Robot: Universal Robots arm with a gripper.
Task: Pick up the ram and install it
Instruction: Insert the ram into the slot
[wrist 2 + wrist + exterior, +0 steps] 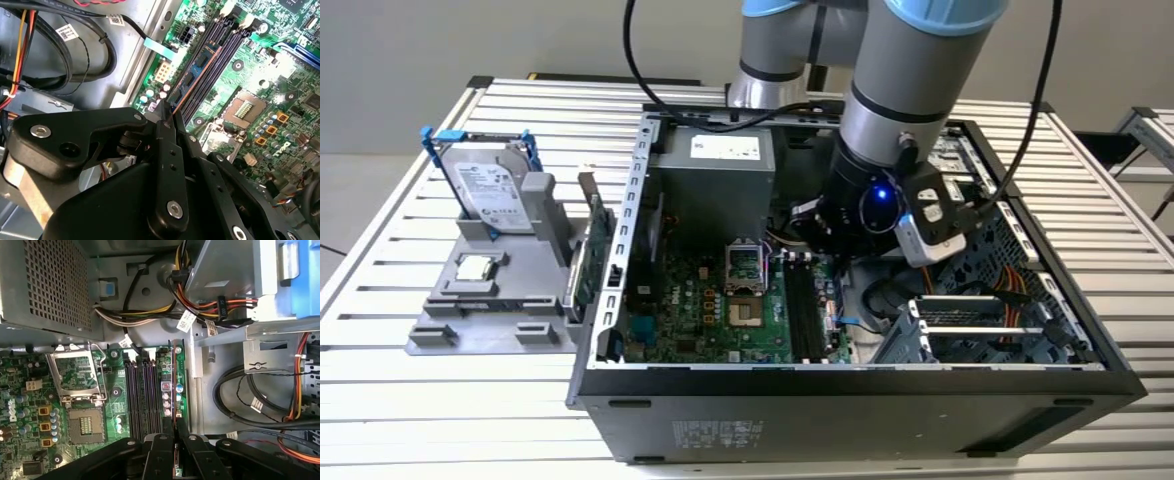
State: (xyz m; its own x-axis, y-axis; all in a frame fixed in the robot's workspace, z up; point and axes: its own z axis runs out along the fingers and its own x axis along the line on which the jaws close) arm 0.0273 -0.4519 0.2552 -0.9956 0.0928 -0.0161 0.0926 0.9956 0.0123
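Note:
In both wrist views my gripper [175,427] [167,117] is shut on the ram [175,385] [192,77], a thin dark stick seen edge-on, with blue chips and a copper-coloured edge. The stick runs parallel to the long black memory slots [142,390] [220,60] on the green motherboard. It sits at the side of them nearest the cables. Whether it rests in a slot I cannot tell. In the exterior view the arm's wrist [881,200] reaches down into the open computer case [854,385], above the slots [803,305].
Beside the slots lie the CPU socket [82,390] and the perforated power supply [45,280]. Cable bundles [260,395] and a metal drive cage [987,315] crowd the other side. Outside the case, a grey holder [487,320] carries a hard drive [494,190] and a green card [594,250].

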